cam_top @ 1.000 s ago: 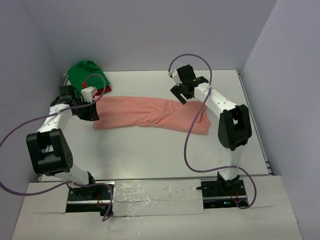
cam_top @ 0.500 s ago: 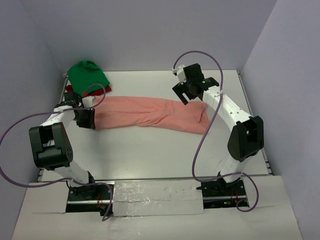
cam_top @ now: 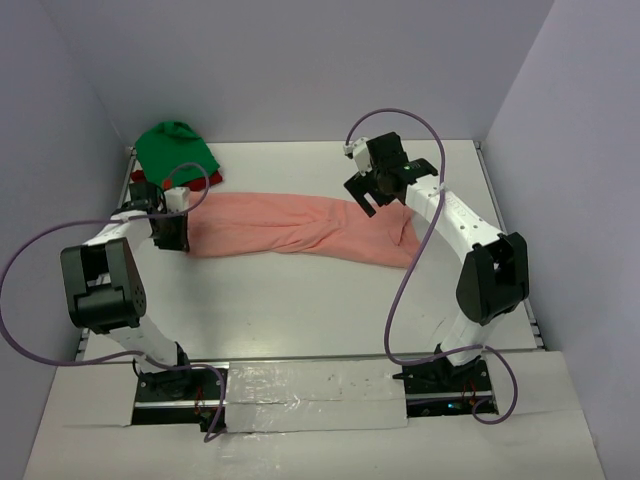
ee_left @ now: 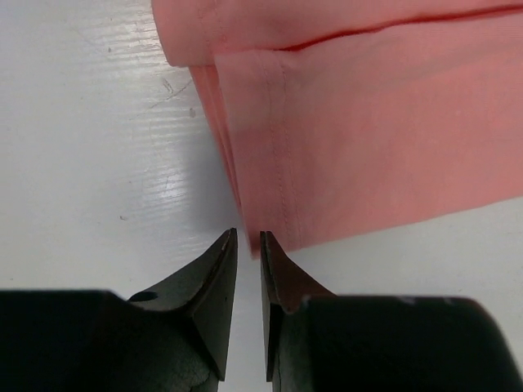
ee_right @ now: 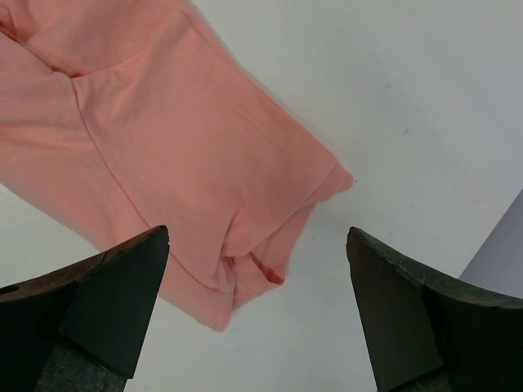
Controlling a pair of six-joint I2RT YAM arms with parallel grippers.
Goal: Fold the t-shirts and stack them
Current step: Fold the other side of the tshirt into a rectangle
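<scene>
The salmon-pink t-shirt (cam_top: 300,225) lies as a long folded band across the middle of the table. My left gripper (cam_top: 172,235) sits at its left end; in the left wrist view the jaws (ee_left: 248,238) are almost closed with a thin gap, tips at the corner of the shirt's hem (ee_left: 368,122), which shows between them. My right gripper (cam_top: 365,195) hovers wide open and empty (ee_right: 257,237) over the shirt's bunched right end (ee_right: 163,147). The bright green shirt (cam_top: 175,150) is heaped at the back left, with a bit of the dark red shirt (cam_top: 207,181) under its near edge.
White table (cam_top: 300,300) boxed in by lilac walls on three sides. The left arm's cable (cam_top: 190,175) loops over the heap's near edge. The right arm's cable (cam_top: 405,270) hangs across the shirt's right end.
My left gripper has come lower at the shirt's left end, its jaws closing. My right gripper has risen slightly over the shirt's right part. The shirt lies as before.
</scene>
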